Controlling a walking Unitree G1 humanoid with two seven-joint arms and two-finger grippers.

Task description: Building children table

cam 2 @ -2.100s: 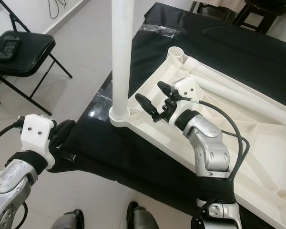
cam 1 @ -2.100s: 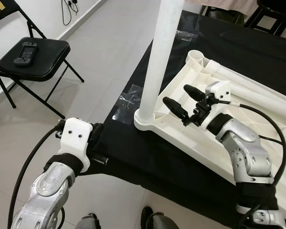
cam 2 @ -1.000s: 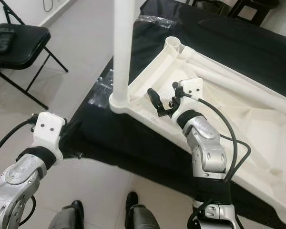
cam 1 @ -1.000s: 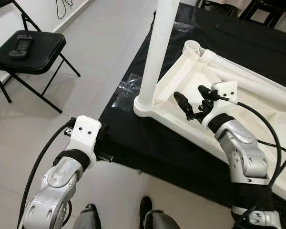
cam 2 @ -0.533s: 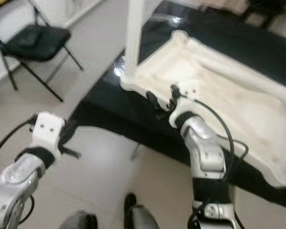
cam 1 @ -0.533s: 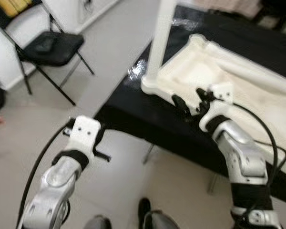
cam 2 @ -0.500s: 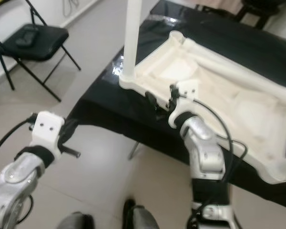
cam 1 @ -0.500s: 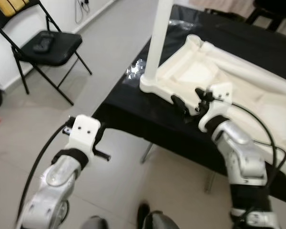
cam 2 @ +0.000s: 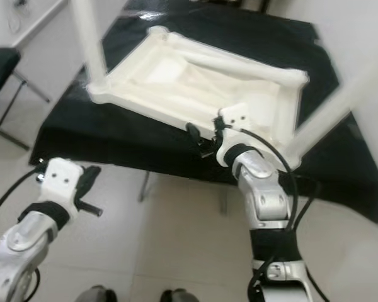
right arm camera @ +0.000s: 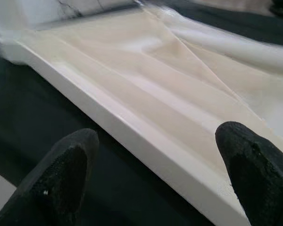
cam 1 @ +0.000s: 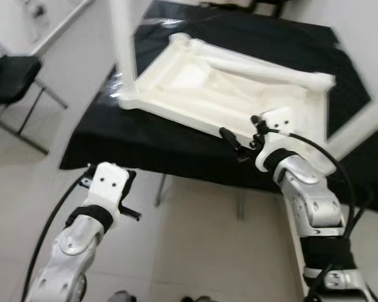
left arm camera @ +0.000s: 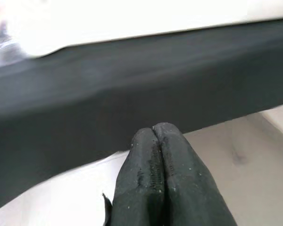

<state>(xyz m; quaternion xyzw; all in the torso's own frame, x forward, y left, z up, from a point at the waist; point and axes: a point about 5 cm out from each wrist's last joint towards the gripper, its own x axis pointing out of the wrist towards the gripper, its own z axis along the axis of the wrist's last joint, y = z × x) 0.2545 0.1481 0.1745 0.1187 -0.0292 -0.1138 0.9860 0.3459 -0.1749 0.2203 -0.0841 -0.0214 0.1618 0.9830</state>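
**White tabletop upside down on black-draped table**

The white tabletop (cam 1: 227, 88) lies inverted on a black cloth (cam 1: 176, 148) — one leg (cam 1: 123, 50) stands upright at its left corner, another (cam 1: 359, 123) at the right near corner, blurred. A loose leg (cam 1: 264, 70) lies along its far edge.

The right gripper (cam 1: 242, 137) hovers at the tabletop's near edge, its fingers (right arm camera: 66, 174) spread wide with the white rim between them, not touching it.

The left gripper (left arm camera: 158, 165) hangs below the table's near left edge, over the pale floor (cam 1: 195, 251) — its fingers pressed together, holding nothing. A black chair (cam 1: 9, 78) stands well off to the left.
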